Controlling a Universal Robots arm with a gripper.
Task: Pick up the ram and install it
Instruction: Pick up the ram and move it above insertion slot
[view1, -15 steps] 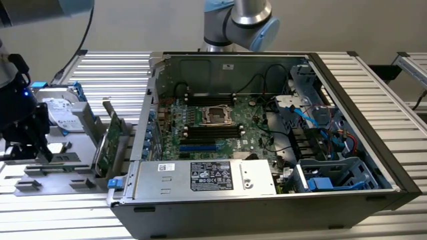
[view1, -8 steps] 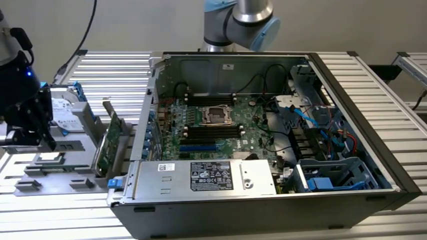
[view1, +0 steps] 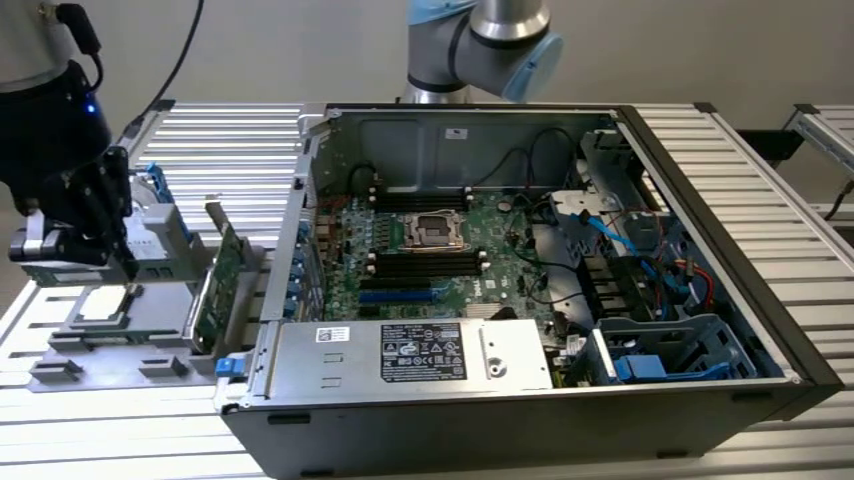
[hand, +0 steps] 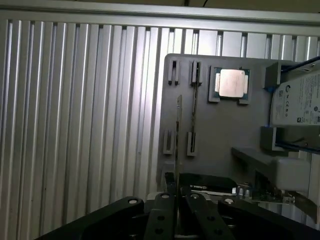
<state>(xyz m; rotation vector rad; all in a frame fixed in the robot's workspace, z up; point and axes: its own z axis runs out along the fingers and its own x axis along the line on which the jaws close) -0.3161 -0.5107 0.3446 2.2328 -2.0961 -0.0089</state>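
I've got the claw (hand: 176, 200) clamped on the ram (hand: 178, 135). Both dark fingers (hand: 159, 217) pinch it near the middle, and I see no gap. On the wrist cam the ram is edge-on, a thin pale strip running straight out from the claw, so I can't report chips or colour. It hangs over the grey parts tray (hand: 215, 130), parallel to another ram stick standing in the tray's holders and just beside it. Can't tell if the far end touches the tray.

Writing:
- HDD (hand: 300, 100) has a white label w/ print and a round logo, too small to read.
- Black sticker (hand: 207, 186) by the claw has white text, unreadable.
- PSU label (view1: 424, 350) in the case is likewise illegible.

Also on the tray: a CPU (hand: 231, 82) w/ silver lid in a square pocket, and a green expansion card (view1: 220, 280) upright on the tray's case-side edge.

The tray sits on the slatted aluminium bench (view1: 227, 150) at the exterior view's left, just beside the open PC case (view1: 787, 330). Inside are the mobo (view1: 494, 250), the CPU socket (view1: 434, 228) and black DIMM slots (view1: 424, 262).

The arm's wrist (view1: 54, 240) points down over the tray. Another arm's blue-capped joint (view1: 481, 40) sits behind the case, at the bench's far edge.
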